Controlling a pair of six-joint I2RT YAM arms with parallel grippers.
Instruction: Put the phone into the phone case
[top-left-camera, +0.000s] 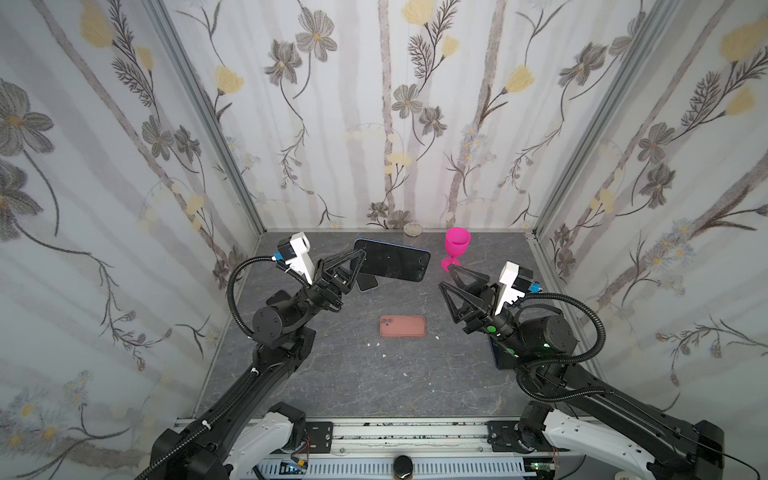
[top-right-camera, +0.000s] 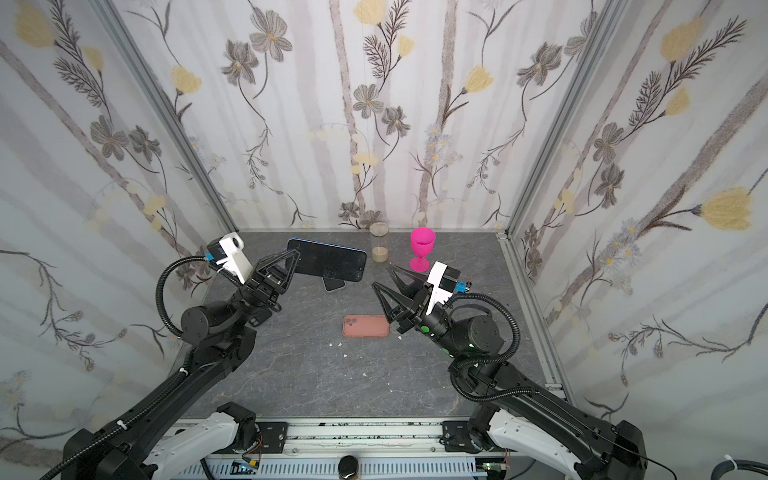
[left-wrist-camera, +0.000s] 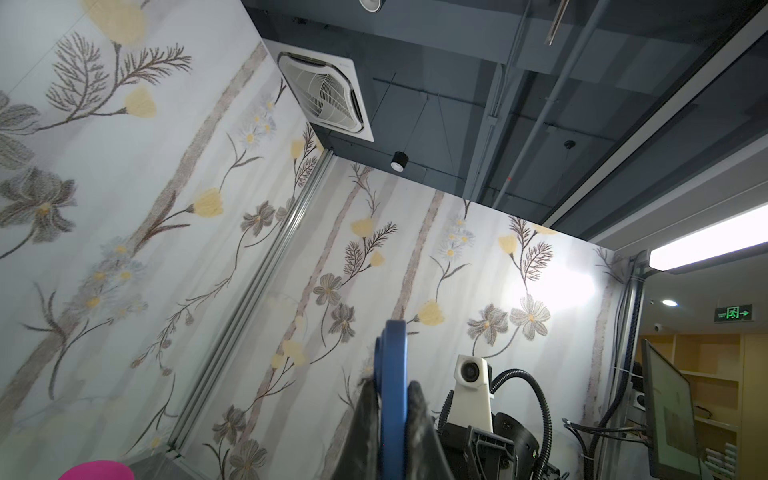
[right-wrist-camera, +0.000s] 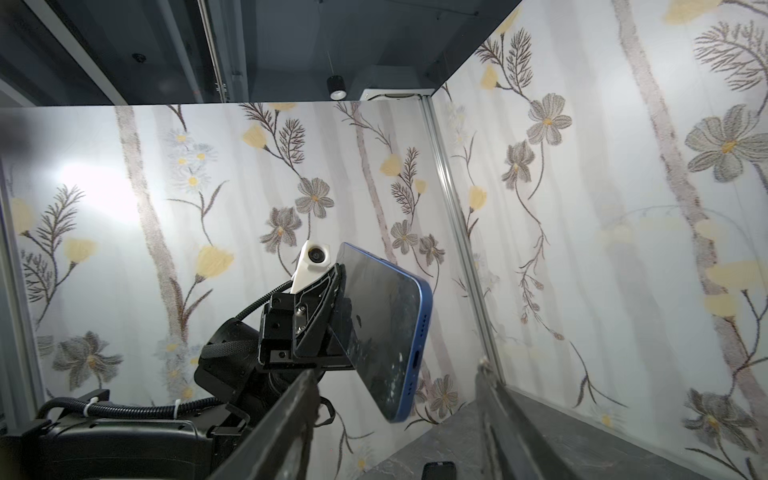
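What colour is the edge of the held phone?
Blue; the phone edge shows best in the right wrist view.

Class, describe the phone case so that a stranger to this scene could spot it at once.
Start at the dark marbled tabletop. Near its middle, lying flat, is the phone case. It is the only salmon-pink rectangle, with a camera cut-out at one end, unlike the upright magenta goblet at the back.

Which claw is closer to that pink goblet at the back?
Right. The right gripper hovers just beside the pink goblet, near its foot; the left gripper clamps the blue phone by the end farther from the goblet.
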